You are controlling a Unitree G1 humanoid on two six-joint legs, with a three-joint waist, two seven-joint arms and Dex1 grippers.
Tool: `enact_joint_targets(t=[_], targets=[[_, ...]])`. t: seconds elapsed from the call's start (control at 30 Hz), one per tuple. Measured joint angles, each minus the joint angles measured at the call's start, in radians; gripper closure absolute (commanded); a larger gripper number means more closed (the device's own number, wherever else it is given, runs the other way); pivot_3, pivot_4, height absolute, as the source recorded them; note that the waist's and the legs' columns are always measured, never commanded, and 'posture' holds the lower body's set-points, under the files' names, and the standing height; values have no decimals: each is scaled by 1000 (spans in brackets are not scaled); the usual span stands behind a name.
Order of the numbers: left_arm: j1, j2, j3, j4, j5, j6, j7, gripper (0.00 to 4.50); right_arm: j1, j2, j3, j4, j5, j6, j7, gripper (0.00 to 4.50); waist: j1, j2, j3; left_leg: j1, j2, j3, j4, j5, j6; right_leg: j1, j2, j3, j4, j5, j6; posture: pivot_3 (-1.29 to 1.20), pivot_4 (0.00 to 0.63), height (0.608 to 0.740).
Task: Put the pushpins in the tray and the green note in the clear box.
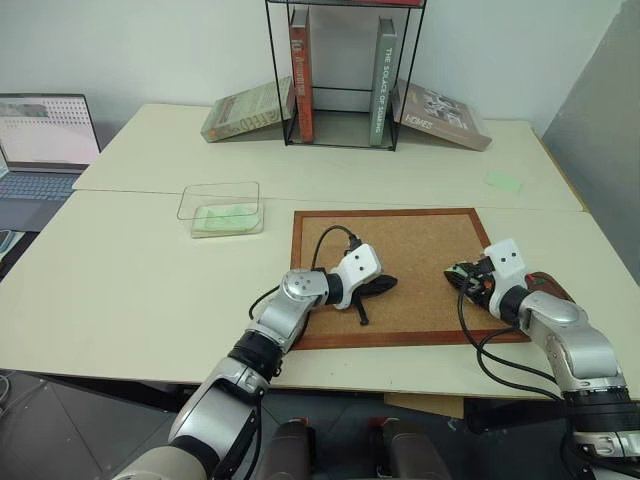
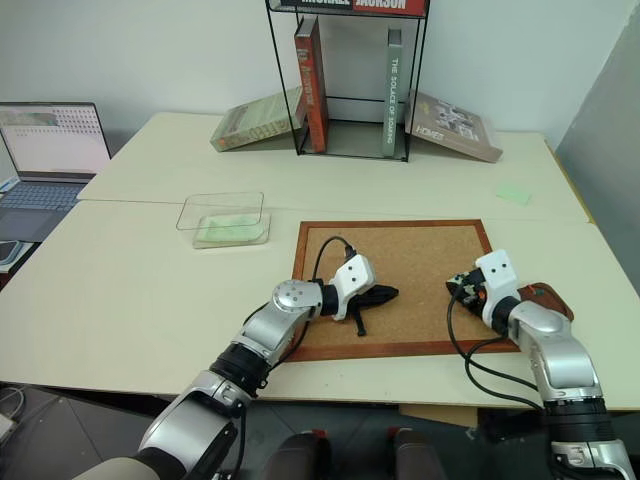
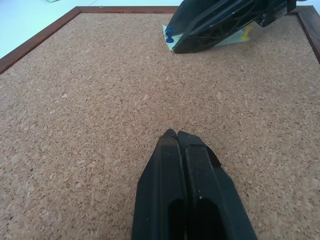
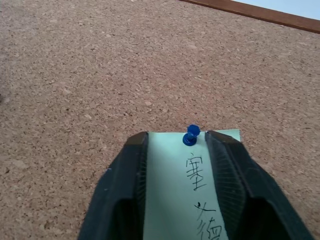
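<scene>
- Green note (image 4: pixel 187 187): a pale yellow-green paper slip with handwritten characters, lying flat on the brown wood-framed corkboard (image 1: pixel 420 250), toward its 3 o'clock edge, pinned there and not yet in the clear box.
- Pushpins: a small blue-headed pin (image 4: pixel 191 135) stands in the note's far edge; a yellow pin (image 3: pixel 246 34) shows at its other end in the left wrist view.
- Right gripper (image 4: pixel 176 140): black fingers parted, straddling the note, tips either side of the blue pin; whether they touch it I cannot tell.
- Left gripper (image 3: pixel 177 136): fingers pressed together, holding nothing, resting over bare cork near the board's middle.
- Tray (image 1: pixel 550 283): dark reddish-brown dish just past the board's 3 o'clock edge, beside the right forearm.
- Clear box (image 1: pixel 222 208): transparent plastic box at the board's 10 o'clock, already holding pale green slips.
- Risk: closing may pinch paper with the pin, tearing or creasing the note.
- Risk: a tiny head may slip, flick off, and roll.
- Risk: lifting the note while the yellow pin still holds would rip it.
</scene>
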Motion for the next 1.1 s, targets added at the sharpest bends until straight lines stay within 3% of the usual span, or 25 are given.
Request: enact_joint_targets(t=[0.2,0.63,1.1], targets=[[4,0,4,-8,6,3,-3,4500,-7,9,-21,15,1,0,-5,4471,-1,0,0,0,0,0,0,0,0,0,0,0,0,0,0,0,150,740],[14,3,7,-27,17,18,-7,4500,-1,27,-39,11,11,-9,7,4471,-6,0,0,0,0,0,-1,0,0,0,0,0,0,0,0,0,150,740],[15,-3,6,-29,37,16,-14,4500,28,5,-65,-162,33,-40,46,4471,-4,1,0,0,0,0,-1,0,0,0,0,0,-1,0,0,0,150,740]])
